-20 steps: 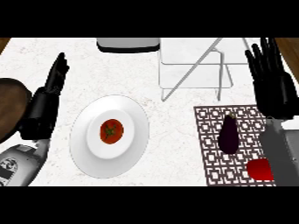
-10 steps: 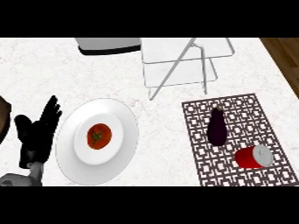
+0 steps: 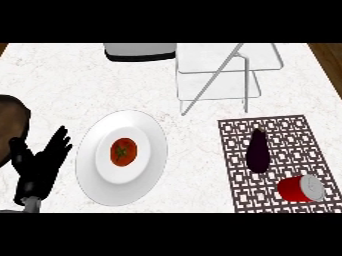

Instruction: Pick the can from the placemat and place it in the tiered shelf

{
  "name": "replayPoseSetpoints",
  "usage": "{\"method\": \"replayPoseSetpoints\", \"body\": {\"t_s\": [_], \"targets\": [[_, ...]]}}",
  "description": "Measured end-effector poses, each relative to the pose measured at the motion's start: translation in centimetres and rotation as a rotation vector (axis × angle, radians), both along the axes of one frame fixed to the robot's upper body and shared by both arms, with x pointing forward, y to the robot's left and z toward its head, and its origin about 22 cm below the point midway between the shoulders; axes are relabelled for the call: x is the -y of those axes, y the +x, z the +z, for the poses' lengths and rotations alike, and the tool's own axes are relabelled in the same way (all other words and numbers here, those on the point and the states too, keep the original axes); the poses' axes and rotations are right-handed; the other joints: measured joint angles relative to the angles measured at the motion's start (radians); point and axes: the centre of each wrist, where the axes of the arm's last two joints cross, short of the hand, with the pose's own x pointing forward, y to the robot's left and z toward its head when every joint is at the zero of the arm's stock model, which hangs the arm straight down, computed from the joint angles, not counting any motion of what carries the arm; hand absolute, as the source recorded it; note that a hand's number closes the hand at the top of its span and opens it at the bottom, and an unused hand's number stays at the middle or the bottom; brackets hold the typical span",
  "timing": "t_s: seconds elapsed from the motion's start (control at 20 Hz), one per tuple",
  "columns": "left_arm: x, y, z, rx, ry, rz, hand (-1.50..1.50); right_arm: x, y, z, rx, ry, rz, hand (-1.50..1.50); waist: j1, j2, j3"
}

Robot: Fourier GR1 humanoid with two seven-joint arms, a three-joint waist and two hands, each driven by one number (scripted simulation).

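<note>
1. One can [image 3: 301, 188], one eggplant [image 3: 257, 151], one tomato [image 3: 124, 152], one plate [image 3: 100, 186], one placemat [image 3: 307, 134] and one tiered shelf [image 3: 212, 80] are on the counter [image 3: 56, 85]. One hand shows.
2. The can lies on its side on the placemat's near right part, its pale end turned to the right. It is red and cylindrical.
3. The eggplant lies lengthwise on the same mat, just beyond and left of the can and close to it. It is dark purple, smooth and long. It sits between the can and the shelf.
4. The shelf stands behind the placemat at the counter's far side. It is a white frame with pale see-through tiers and one slanted bar.
5. The plate is white, round and glossy. It sits left of the mat with the red tomato at its middle.
6. The left hand [image 3: 45, 161] shows at the lower left, just beside the plate's rim, with its black fingers straight and spread, grasping nothing. It is well apart from the can.
7. A grey, dark-edged object [image 3: 141, 51] sits at the far edge, left of the shelf, and a brown round shape [image 3: 0, 127] shows at the left.
8. The counter is white and faintly veined like marble; the placemat is a dark lattice pattern.
</note>
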Motion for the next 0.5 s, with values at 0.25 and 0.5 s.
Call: {"method": "replayPoseSetpoints", "body": {"t_s": [0.25, 0.5], "targets": [[-0.2, 0.3, 0.1, -0.011, -0.007, -0.018, 0.0, -1.8, -2.1, 4.4, -0.068, 0.013, 0.109, -1.5, 0.029, 0.003, 0.001], [0.7, 0.9, -0.2, -0.008, -0.018, -0.042, 0.0, -5.0, -1.1, 9.0, -0.186, 0.008, 0.155, -1.5, 0.049, 0.008, 0.0]]}}
